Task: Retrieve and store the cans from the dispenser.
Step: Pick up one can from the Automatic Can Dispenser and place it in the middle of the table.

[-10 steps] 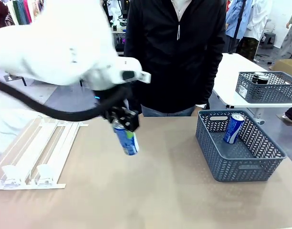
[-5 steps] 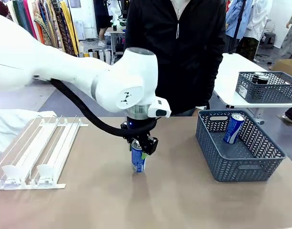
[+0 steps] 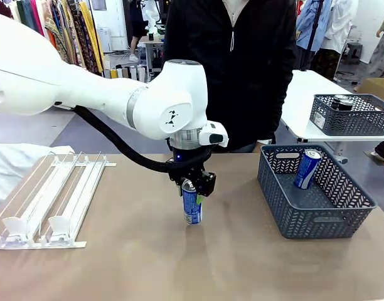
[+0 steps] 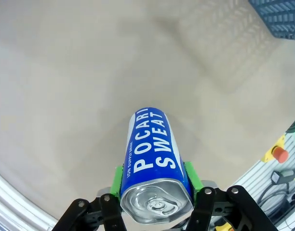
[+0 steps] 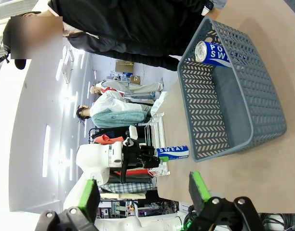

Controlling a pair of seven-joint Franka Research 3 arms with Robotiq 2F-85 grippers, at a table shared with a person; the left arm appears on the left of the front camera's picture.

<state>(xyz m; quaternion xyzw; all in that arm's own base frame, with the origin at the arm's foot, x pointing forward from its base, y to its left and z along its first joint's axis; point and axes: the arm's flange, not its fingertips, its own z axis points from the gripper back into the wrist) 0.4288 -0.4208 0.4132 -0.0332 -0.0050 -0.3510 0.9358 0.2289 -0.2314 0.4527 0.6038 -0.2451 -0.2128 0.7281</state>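
At the middle of the worktop (image 3: 242, 263), the left gripper (image 3: 193, 186) is clamped on the top of a blue Pocari Sweat can (image 3: 192, 205), holding it upright close over the surface, roughly midway between the white wire dispenser (image 3: 51, 197) at the robot's left and the grey-blue mesh basket (image 3: 317, 216) at its right; from the wrist, the green pads (image 4: 193, 177) press both sides of the can just below its silver lid. A second blue can (image 3: 307, 168) leans inside the basket, and the dispenser's lanes look bare. The step in hand appears to be setting the can down on the worktop. The next move likely calls for opening the left gripper and leaving the can standing there. The right gripper (image 5: 143, 193) waits with its jaws apart, facing the basket, while a person in a dark jacket (image 3: 233, 69) stands at the far edge
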